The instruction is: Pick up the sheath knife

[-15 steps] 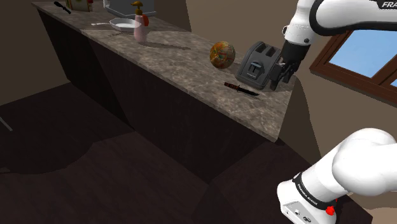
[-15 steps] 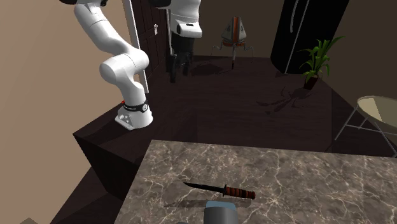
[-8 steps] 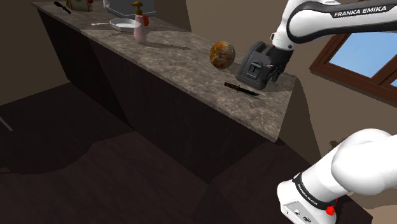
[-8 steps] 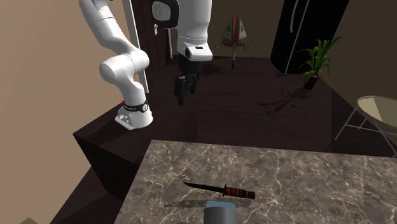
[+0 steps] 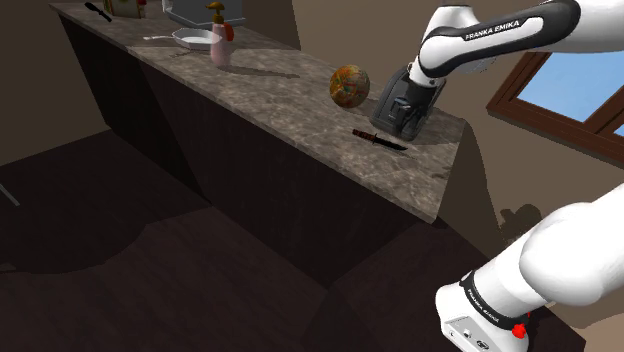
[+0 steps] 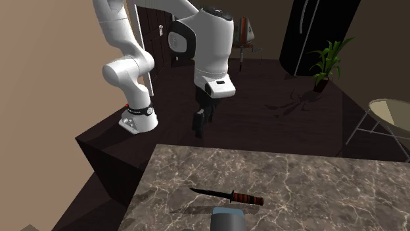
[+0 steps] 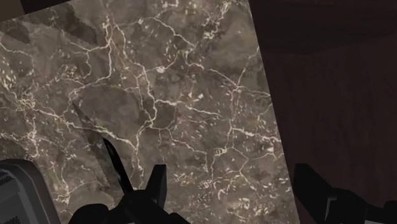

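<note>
On brown, white-veined marble countertop (image 5: 290, 85), near its end: slim black-bladed, brown-ring-handled sheath knife (image 6: 227, 194). Lies flat on the stone, just in front of boxy grey two-slot toaster (image 6: 227, 220), apart from it. Shows in the shoulder view (image 5: 379, 139) as a thin dark bar between the toaster and the counter's front edge.

Beside the toaster, toward the shoulder view's left: round ball mottled orange and green (image 5: 349, 84), well clear of the knife.

At the counter's far end: white frying pan (image 5: 195, 40) and pale pink bottle with brown top (image 5: 220, 45), near each other.

Above the counter's end: all-black two-finger gripper (image 6: 198, 126) on white arm with dark joints (image 5: 480, 38). Hangs clear of the stone, touching nothing. Fingers (image 7: 156, 184) stand well apart with only bare marble and the counter's edge between them. Knife blade (image 7: 116, 164) sits just outside the gap, close beside one fingertip and next to the toaster's corner (image 7: 22, 191); handle hidden behind the hand.

Elsewhere: dark wood floor (image 6: 276, 85), green potted plant (image 6: 326, 62), pale folding chair (image 6: 387, 118), brown-framed window with blue sky (image 5: 575, 85).
</note>
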`<state>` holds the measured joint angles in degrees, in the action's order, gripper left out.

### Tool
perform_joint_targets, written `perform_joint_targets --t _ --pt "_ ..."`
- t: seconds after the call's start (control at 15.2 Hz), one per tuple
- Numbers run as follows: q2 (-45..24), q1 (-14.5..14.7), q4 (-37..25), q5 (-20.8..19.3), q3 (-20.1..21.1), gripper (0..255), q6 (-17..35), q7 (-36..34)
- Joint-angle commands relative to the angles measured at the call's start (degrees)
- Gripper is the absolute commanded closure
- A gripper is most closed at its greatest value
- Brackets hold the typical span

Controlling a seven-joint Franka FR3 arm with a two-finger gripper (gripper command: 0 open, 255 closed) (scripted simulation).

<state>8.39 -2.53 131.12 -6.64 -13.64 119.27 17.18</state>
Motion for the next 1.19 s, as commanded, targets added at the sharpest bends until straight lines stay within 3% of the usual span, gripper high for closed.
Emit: perform_joint_targets --t 0.0,0.4,0.86,1.12 --pt "-4.82 -0.30 -2.86 1.38 -1.06 0 2.20 2.61" --pt "-18.45 -2.25 -12.67 6.89 -2.29 0 6.18 10.18" --pt "-34.57 -6.54 -28.01 13.05 -0.95 0 6.83 17.44" --pt "-36.32 -6.90 -28.01 13.55 -0.59 0 8.56 17.79"
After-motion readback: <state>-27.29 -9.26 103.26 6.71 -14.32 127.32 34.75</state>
